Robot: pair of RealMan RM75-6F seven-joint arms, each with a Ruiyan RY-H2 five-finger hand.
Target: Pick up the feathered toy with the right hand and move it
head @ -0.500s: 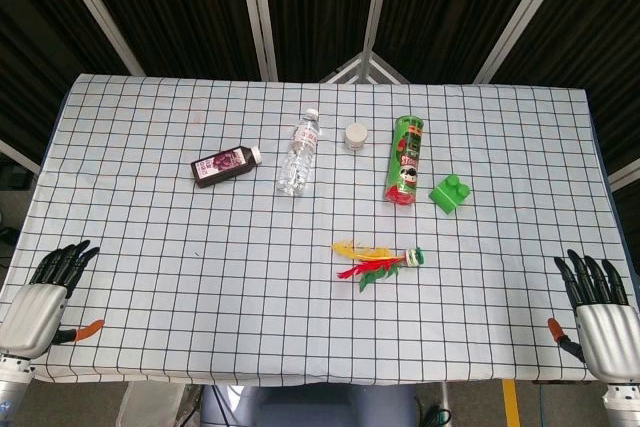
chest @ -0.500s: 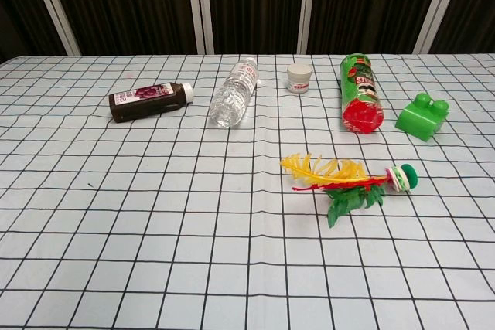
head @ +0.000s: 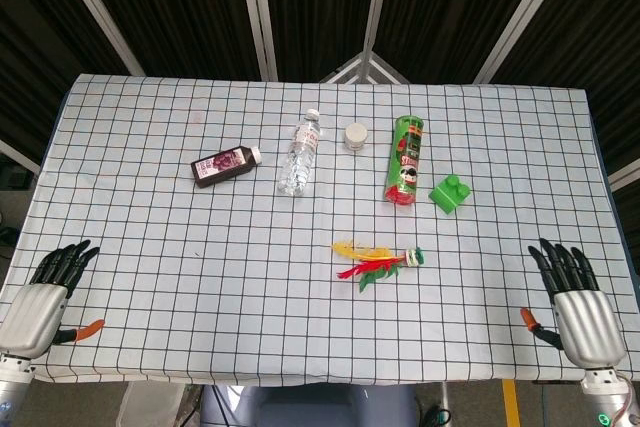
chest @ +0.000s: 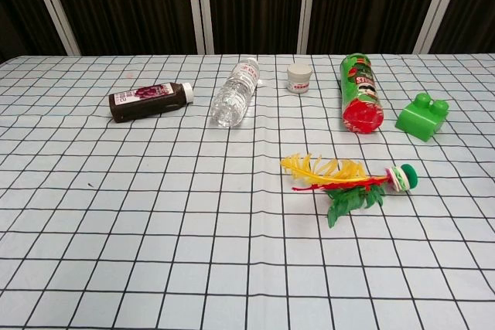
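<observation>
**Feathered toy lies untouched near the middle of the tabletop**

The feathered toy (head: 377, 261) lies flat on the checked tabletop (head: 150, 247), a little right of centre and toward the near side. Its yellow, red and green feathers fan out to the left; its round green-and-white base points right. Nothing touches it, and bare cloth surrounds it on every side, with the widest open stretch running along the near half of the tabletop.

The right robot hand (head: 578, 309) sits at the near right corner, over the tabletop edge, fingers spread and straight, holding nothing. It is well apart from the toy, with only bare cloth between them. The left robot hand (head: 38, 297) rests at the near left corner, also with fingers extended and nothing in its grasp. Neither hand shows in the chest view.

Farther back stands a loose row of other things, all lying clear of the toy: a dark juice bottle (head: 226, 166) on its side at left, a clear water bottle (head: 299, 153), a small white jar (head: 356, 136), a green chips can (head: 405, 161) lying down, and a green toy block (head: 450, 192) just beside the can's near end, the closest of them to the toy.
</observation>
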